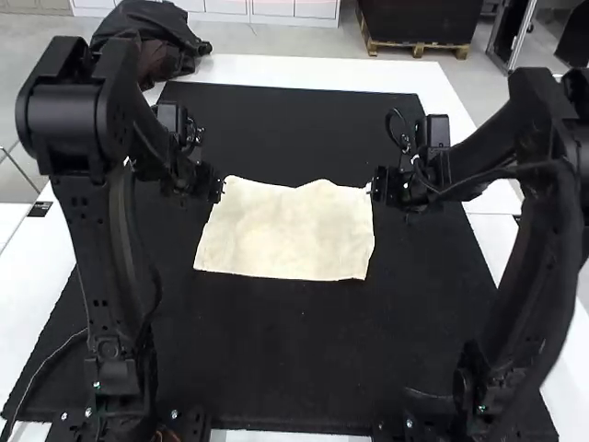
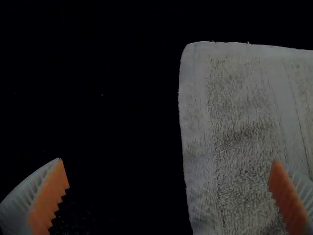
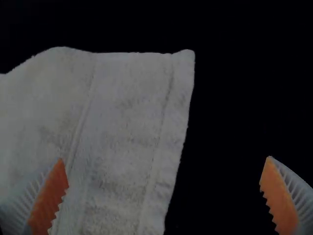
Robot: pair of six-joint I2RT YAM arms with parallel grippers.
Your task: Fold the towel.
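Note:
The cream towel lies spread on the black mat, its far edge a little wavy. My left gripper is at the towel's far left corner, and my right gripper is at the far right corner. In the left wrist view, my left gripper is open, with the side edge of the towel between its fingers. The right wrist view has my right gripper open too, the other side edge of the towel between its widely parted fingers.
The black mat covers most of the white table. A dark bundle, apparently a bag or clothing, rests at the table's far left corner. A cable runs beside the left arm's base.

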